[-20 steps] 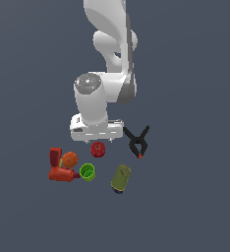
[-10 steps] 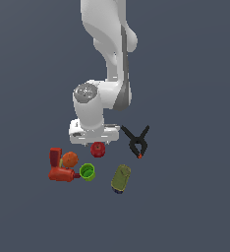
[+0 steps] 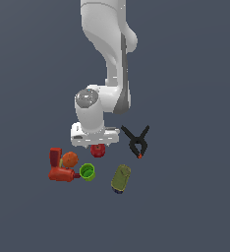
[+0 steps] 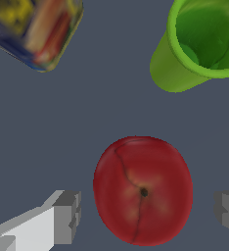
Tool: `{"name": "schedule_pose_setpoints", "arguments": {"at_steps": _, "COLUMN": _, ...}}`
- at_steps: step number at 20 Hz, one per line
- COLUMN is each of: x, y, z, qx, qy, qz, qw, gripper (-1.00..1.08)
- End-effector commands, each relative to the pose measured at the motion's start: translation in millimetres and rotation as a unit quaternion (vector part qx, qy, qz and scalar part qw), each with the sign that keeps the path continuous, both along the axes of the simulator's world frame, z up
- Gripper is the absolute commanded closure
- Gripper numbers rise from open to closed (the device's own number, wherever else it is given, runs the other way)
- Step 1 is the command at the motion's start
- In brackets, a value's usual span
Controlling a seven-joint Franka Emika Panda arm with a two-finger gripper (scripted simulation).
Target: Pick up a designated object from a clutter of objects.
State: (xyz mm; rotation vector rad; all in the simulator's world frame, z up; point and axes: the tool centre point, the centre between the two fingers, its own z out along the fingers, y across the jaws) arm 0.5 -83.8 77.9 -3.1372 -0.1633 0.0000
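Pincer (image 4: 146,215) spread wide with a finger (image 4: 65,216) either side of the apple (image 4: 143,190), not touching it, green cup (image 4: 202,41) beyond, can (image 4: 35,29) upright, clamp (image 3: 138,141) past the arm.

colours on the dark slate-grey bench (image 3: 195,197)

apple (image 4: 142,190) glossy dark red; cup (image 4: 199,41) bright green; can (image 3: 121,178) olive, multicoloured label; clamp (image 3: 138,141) black; ball (image 3: 70,159) orange; power drill red; end effector (image 4: 148,214) pale grey.

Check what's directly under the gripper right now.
The red apple sits between the open gripper fingers, dimple showing. The exterior view mostly shows it beneath the hand.
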Motion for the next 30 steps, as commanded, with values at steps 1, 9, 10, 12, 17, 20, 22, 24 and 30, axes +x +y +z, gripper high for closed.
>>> {"name": "schedule_pose_setpoints", "arguments": {"at_steps": 1, "x": -0.8, "y": -0.1, "z": -13.0, "qx": 0.0, "qy": 0.0, "qz": 0.0, "qw": 1.0, "gripper": -0.92}}
{"name": "schedule_pose_setpoints", "arguments": {"at_steps": 9, "x": -0.1, "y": -0.3, "z": -31.9, "qx": 0.0, "qy": 0.0, "qz": 0.0, "qw": 1.0, "gripper": -0.92}}
{"name": "schedule_pose_setpoints", "arguments": {"at_steps": 10, "x": -0.1, "y": -0.3, "z": -31.9, "qx": 0.0, "qy": 0.0, "qz": 0.0, "qw": 1.0, "gripper": 1.08}}
{"name": "schedule_pose_setpoints", "arguments": {"at_steps": 12, "x": -0.1, "y": -0.3, "z": -31.9, "qx": 0.0, "qy": 0.0, "qz": 0.0, "qw": 1.0, "gripper": 1.08}}
{"name": "schedule_pose_setpoints", "arguments": {"at_steps": 17, "x": -0.1, "y": -0.3, "z": -31.9, "qx": 0.0, "qy": 0.0, "qz": 0.0, "qw": 1.0, "gripper": 1.08}}
{"name": "schedule_pose_setpoints", "arguments": {"at_steps": 20, "x": -0.2, "y": -0.8, "z": -30.7, "qx": 0.0, "qy": 0.0, "qz": 0.0, "qw": 1.0, "gripper": 1.08}}
{"name": "schedule_pose_setpoints", "arguments": {"at_steps": 22, "x": -0.2, "y": -0.4, "z": -29.7, "qx": 0.0, "qy": 0.0, "qz": 0.0, "qw": 1.0, "gripper": 1.08}}
{"name": "schedule_pose_setpoints", "arguments": {"at_steps": 24, "x": -0.1, "y": 0.9, "z": -26.5, "qx": 0.0, "qy": 0.0, "qz": 0.0, "qw": 1.0, "gripper": 1.08}}
{"name": "schedule_pose_setpoints", "arguments": {"at_steps": 30, "x": 0.4, "y": 9.9, "z": -4.1, "qx": 0.0, "qy": 0.0, "qz": 0.0, "qw": 1.0, "gripper": 1.08}}
